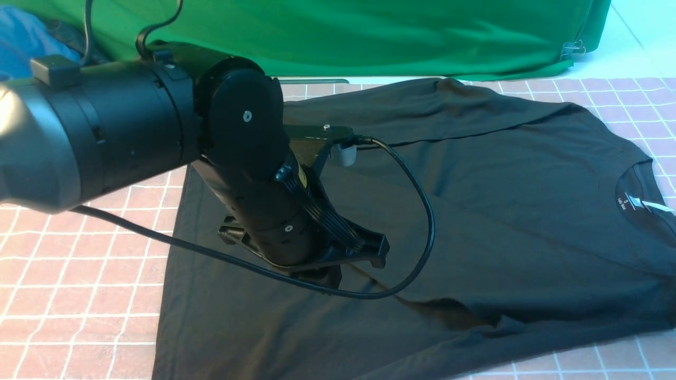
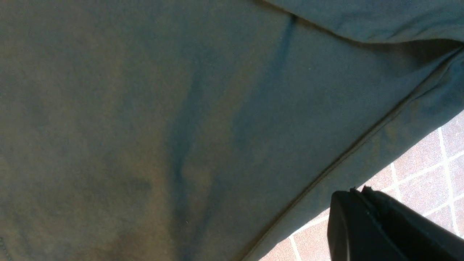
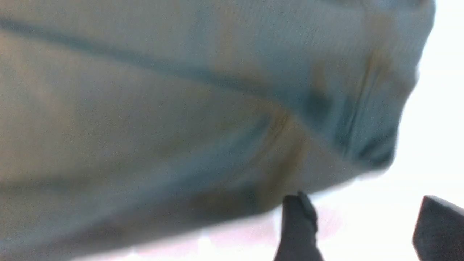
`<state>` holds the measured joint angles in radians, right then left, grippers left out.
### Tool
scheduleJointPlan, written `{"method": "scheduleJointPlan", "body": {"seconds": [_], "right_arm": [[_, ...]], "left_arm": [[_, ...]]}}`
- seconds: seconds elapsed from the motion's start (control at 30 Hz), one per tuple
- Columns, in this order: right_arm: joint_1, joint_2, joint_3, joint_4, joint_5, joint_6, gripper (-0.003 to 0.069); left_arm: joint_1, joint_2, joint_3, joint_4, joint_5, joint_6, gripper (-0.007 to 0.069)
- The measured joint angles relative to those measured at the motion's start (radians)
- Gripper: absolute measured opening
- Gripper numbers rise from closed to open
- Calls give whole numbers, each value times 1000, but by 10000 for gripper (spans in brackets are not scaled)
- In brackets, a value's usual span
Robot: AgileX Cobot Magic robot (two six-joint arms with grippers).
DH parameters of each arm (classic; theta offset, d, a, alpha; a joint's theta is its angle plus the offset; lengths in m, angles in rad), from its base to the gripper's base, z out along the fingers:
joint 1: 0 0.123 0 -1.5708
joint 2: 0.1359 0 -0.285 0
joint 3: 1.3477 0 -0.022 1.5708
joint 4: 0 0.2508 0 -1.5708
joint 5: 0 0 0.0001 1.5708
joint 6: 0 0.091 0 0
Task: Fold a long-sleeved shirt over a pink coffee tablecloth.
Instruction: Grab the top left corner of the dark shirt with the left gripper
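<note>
The left pincer [image 2: 359, 190] hangs clenched over the long-sleeved shirt [image 1: 475, 200], the right pincer [image 3: 362, 198] gapes empty; the next fold likely needs aligned hems

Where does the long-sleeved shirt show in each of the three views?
Front: long-sleeved shirt spread across centre and right.
Left wrist: shirt fills most of the picture.
Right wrist: shirt blurred, fills most too.
Shared landmark: pink tablecloth bordering the shirt's edge, faint in right wrist.

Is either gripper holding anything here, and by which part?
Nothing visibly: the right gripper is open beside the long-sleeved shirt; the left gripper is shut empty.
</note>
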<state>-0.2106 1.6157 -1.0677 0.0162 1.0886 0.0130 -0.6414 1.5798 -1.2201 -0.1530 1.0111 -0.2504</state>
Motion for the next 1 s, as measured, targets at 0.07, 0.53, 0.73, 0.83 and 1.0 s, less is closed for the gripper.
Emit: {"method": "scheduleJointPlan", "body": {"seconds": [0.07, 0.53, 0.73, 0.83, 1.0], "right_arm": [[59, -12, -1, 43, 48, -41, 452], [642, 31, 97, 152, -182, -42, 416], [656, 105, 97, 150, -288, -13, 416], [656, 114, 97, 147, -332, -13, 416], [656, 119, 97, 138, -383, -13, 416]], "left_arm": [[0, 0, 0, 1, -4, 0, 13], [0, 0, 0, 4, -13, -1, 13], [0, 0, 0, 4, -15, -1, 13], [0, 0, 0, 5, -15, -1, 13], [0, 0, 0, 14, -16, -1, 13]]}}
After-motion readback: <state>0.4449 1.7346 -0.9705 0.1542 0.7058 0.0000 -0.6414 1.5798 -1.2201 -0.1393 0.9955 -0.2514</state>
